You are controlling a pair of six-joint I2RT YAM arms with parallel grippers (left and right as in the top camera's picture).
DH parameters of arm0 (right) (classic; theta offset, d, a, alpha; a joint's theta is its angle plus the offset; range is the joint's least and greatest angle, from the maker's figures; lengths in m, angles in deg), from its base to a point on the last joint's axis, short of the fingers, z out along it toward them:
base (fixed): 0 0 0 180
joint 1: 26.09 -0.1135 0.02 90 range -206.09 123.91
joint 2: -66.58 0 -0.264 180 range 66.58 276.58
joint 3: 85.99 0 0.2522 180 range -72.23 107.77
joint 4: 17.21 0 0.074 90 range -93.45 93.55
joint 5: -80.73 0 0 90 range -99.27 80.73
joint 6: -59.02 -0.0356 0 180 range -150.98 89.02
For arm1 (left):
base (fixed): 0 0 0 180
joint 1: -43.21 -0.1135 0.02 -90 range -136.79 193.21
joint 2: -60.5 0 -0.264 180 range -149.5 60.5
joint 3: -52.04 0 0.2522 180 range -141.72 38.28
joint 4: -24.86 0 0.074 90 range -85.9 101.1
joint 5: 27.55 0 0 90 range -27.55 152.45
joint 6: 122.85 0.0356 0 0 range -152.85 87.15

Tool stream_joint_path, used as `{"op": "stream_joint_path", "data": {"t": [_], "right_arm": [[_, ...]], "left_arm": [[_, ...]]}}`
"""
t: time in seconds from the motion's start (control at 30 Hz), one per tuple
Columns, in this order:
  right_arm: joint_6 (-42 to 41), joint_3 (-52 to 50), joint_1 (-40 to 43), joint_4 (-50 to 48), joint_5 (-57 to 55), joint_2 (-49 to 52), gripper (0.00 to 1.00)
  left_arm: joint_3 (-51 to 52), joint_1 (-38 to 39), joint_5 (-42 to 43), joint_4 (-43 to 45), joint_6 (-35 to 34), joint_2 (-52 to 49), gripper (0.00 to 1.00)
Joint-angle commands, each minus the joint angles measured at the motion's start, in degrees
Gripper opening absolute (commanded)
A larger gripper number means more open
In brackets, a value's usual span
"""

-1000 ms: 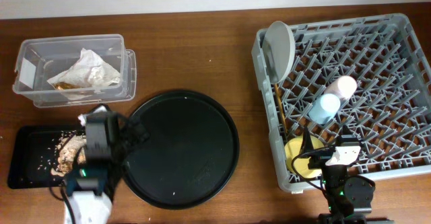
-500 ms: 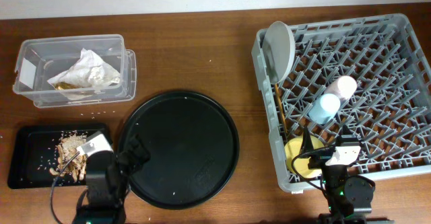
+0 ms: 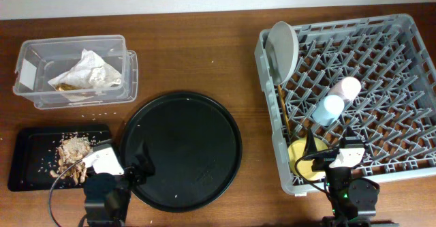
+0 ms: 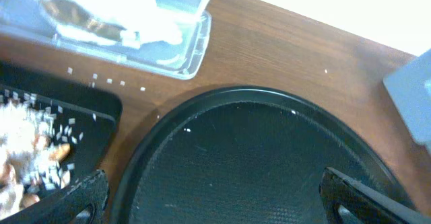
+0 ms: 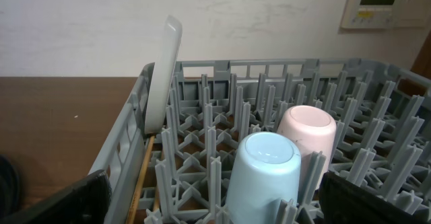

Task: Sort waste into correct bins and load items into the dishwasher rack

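Both left gripper point(image 4: 215, 196), right gripper point(image 5: 217, 198) released, empty; left sat by black tray point(image 3: 24, 142) right corner, could knock scraps point(image 3: 71, 148) out

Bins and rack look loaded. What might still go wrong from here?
1. The plate stands on edge at the rack's corner; a bump might tip it out.
2. White crumbs lie on the table between the box and the scrap tray, so some waste is unsorted.
3. The left gripper, open, hangs well above the table beside the scrap tray; a careless swing might spill the scraps.
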Motion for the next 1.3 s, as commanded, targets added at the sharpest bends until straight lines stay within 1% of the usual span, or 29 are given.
{"op": "stream_joint_path", "data": {"t": [0.0, 0.07, 0.23, 0.33, 0.4, 0.63, 0.7, 0.73, 0.87, 0.9, 1.0, 1.27], "right_arm": [[-0.44, -0.42, 0.33, 0.2, -0.52, -0.48, 0.99], [-0.46, -0.42, 0.33, 0.2, -0.52, -0.48, 0.99], [-0.44, -0.42, 0.33, 0.2, -0.52, -0.48, 0.99], [-0.44, -0.42, 0.33, 0.2, -0.5, -0.48, 0.99], [-0.46, -0.42, 0.33, 0.2, -0.52, -0.48, 0.99], [-0.46, -0.42, 0.33, 0.2, -0.5, -0.48, 0.99], [-0.46, -0.42, 0.33, 0.2, -0.52, -0.48, 0.99], [-0.44, -0.42, 0.33, 0.2, -0.52, -0.48, 0.99], [-0.46, -0.42, 0.33, 0.2, -0.52, -0.48, 0.99], [-0.44, -0.42, 0.33, 0.2, -0.52, -0.48, 0.99], [-0.46, -0.42, 0.33, 0.17, -0.5, -0.48, 0.99], [-0.46, -0.42, 0.33, 0.2, -0.52, -0.48, 0.99]], "left_arm": [[0.68, 0.28, 2.19, 0.5, 13.42, 2.03, 0.99], [0.68, 0.28, 2.21, 1.27, 16.37, 2.86, 0.99], [0.83, 0.28, 3.13, 1.75, 17.44, 5.25, 0.99], [1.99, 0.28, 6.36, 4.74, 22.45, 6.75, 0.99], [4.5, 0.28, 8.61, 9.68, 25.53, 8.33, 0.99], [13.86, 0.26, 8.59, 24.59, 23.47, 13.94, 0.99], [16.5, 0.22, 7.76, 30.14, 23.5, 15.61, 0.99], [18.84, 0.11, 6.97, 35.26, 23.47, 16.02, 0.99], [18.82, -0.04, 5.22, 33.62, 23.19, 16.0, 0.99], [18.82, -0.04, 3.43, 32.22, 21.42, 16.0, 0.99], [18.82, -0.04, -4.76, 25.16, 12.26, 16.0, 0.99], [18.86, -2.21, -4.59, 25.53, 12.35, 16.0, 0.99]]}}
